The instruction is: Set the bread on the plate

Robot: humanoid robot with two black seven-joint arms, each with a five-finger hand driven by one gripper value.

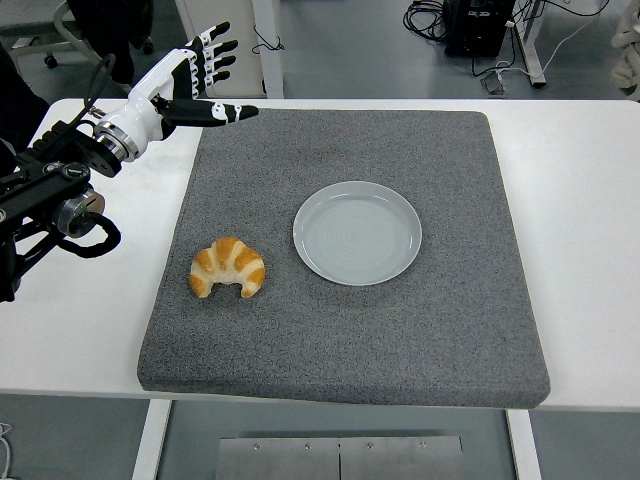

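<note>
My left robot hand (190,85) hovers w/ fingers spread, empty, over the grey mat's (340,350) far-left corner. Croissant (228,267) sits on mat, left of the plate (357,232), apart from it. No readable text.

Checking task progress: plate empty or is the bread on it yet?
Empty. The plate shows only its bare grey surface; the croissant lies on the grey mat to its left, apart from the rim.

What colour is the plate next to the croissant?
Pale grey-blue, plain apart from faint concentric rings; the plate shows clearly in the head view, empty on the grey mat.
</note>
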